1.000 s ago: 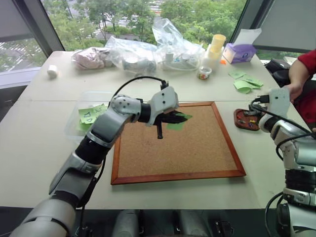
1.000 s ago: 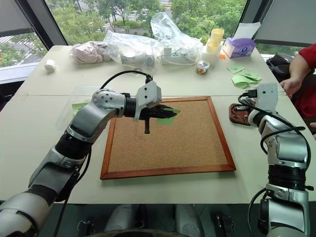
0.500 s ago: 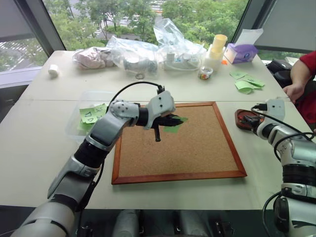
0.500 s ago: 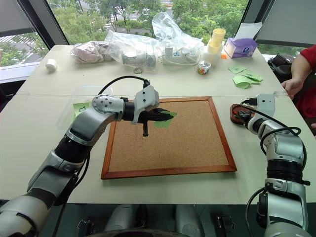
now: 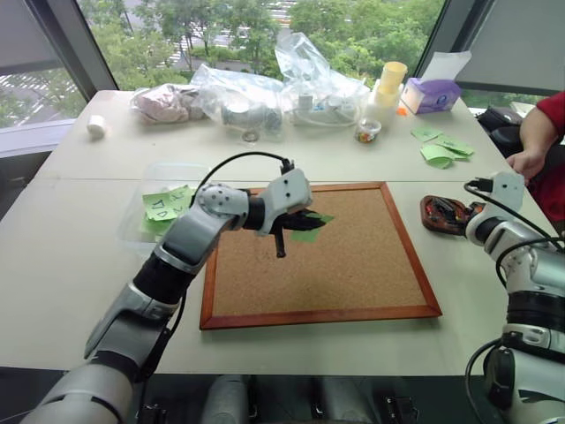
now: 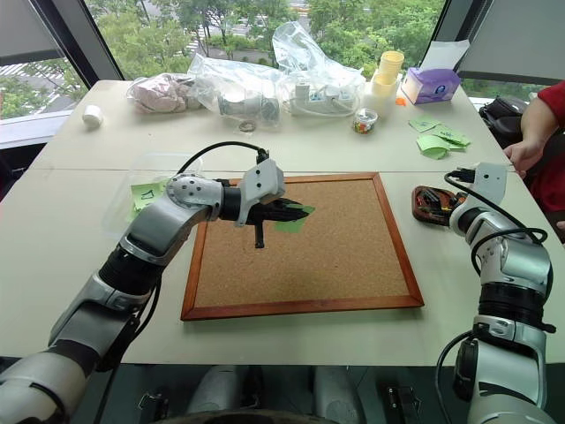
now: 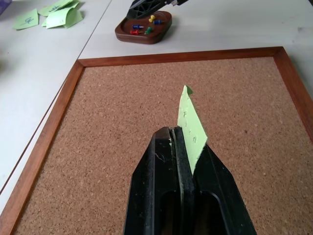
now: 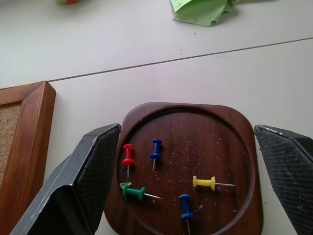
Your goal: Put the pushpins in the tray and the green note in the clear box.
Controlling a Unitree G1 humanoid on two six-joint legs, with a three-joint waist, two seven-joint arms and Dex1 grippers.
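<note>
Centrally, cork board (image 5: 331, 252) on white table (image 5: 79, 256) by windows (image 5: 159, 35).

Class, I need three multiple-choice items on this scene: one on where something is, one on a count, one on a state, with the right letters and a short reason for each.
1. Where is the tray?
A. On the corkboard
B. On the table, beside the corkboard's right edge
C. Inside the clear box

2. How many pushpins lie in the tray?
A. Two
B. Five
C. Eight

3. What state is the left gripper in?
A. Shut on the green note
B. Open, empty
C. Shut on a pushpin

Answers:
1 B: the tray sits on the table just outside the frame.
2 B: one red, two blue, one green and one yellow.
3 A: the jaws pinch the note's edge above the cork.
</note>
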